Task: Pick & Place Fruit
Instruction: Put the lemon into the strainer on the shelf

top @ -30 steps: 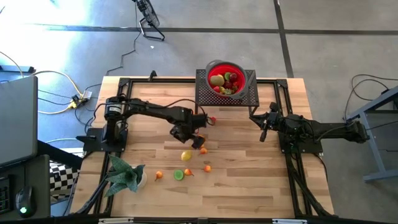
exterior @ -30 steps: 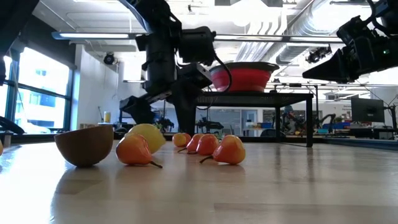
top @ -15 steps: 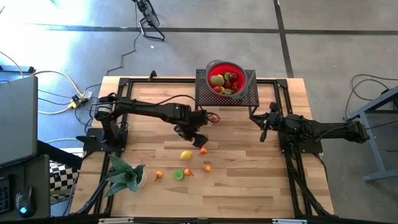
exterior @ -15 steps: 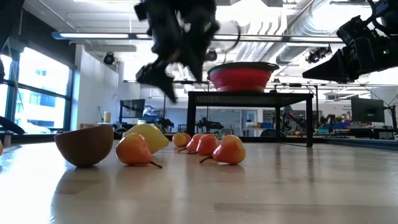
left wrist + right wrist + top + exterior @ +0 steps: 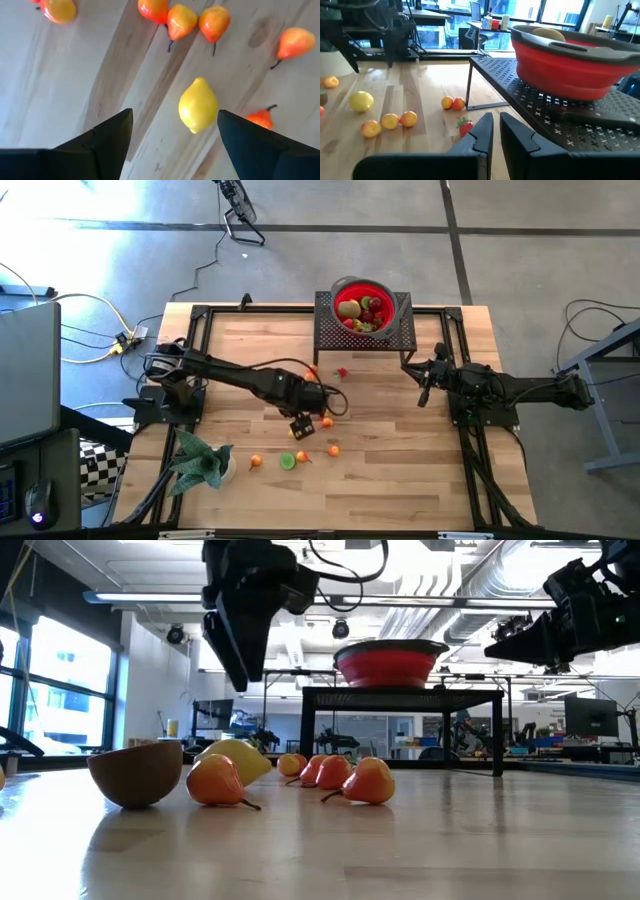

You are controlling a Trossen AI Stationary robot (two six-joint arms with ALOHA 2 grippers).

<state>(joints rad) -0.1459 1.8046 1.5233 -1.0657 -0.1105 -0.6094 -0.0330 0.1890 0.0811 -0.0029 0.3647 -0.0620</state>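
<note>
Two dark fingers of the left gripper [image 5: 172, 132] stand spread wide above the pale wooden table [image 5: 400, 470], empty, with the smooth yellow toy lemon [image 5: 198, 106] lying on the boards between them, untouched. In the high view this gripper [image 5: 303, 424] hangs near the table's middle, the lemon mostly hidden beneath it. Small orange pear-shaped toy fruits [image 5: 214, 21] lie close by on the lemon's far side, one more [image 5: 260, 119] just beside it by the right-hand finger; none lies between the lemon and either finger. At about 7 o'clock from the gripper sits a green lime half [image 5: 287, 461], and farther that way a green leafy plant [image 5: 200, 459]. A small red strawberry [image 5: 342, 371] lies at 1 o'clock, near the black perforated metal stand [image 5: 325, 330] carrying the round red bowl [image 5: 346, 286] of fruit. The right gripper [image 5: 495, 131], clenched with nothing in it, waits at 3 o'clock by the table's edge, well above the surface.
</note>
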